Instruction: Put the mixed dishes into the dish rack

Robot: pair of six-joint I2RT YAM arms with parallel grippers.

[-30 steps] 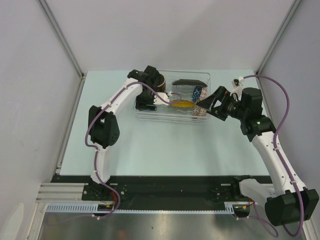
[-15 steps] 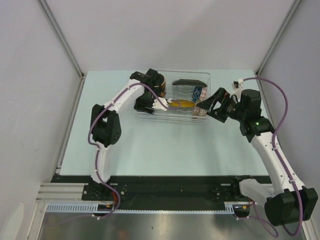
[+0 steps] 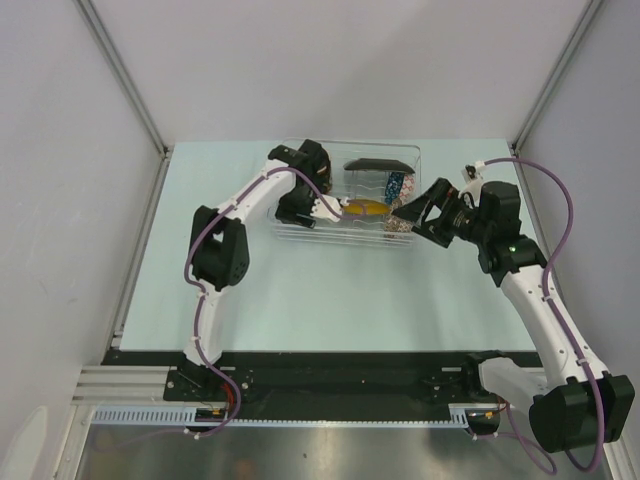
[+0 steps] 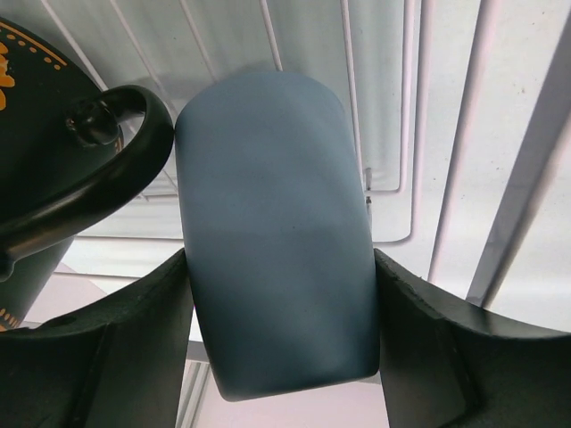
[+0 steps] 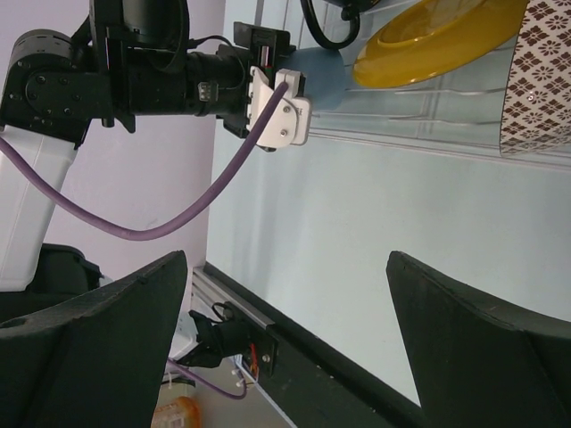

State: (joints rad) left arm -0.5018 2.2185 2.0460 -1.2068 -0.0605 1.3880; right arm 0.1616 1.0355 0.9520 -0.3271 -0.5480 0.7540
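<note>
The left gripper squeezes one light blue cup inside the one clear dish rack, just beside one dark cup. One yellow plate, one black plate, one pinkish bowl and what may be one blue bowl sit in the rack too. The right gripper hangs wide open, holding nothing, near the rack's right end

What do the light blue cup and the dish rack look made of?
Light blue cup: likely glazed ceramic, though matte plastic is possible; smooth, even, satin surface.
Dish rack: clear plastic, probably; the table shows through its ribbed floor.
</note>
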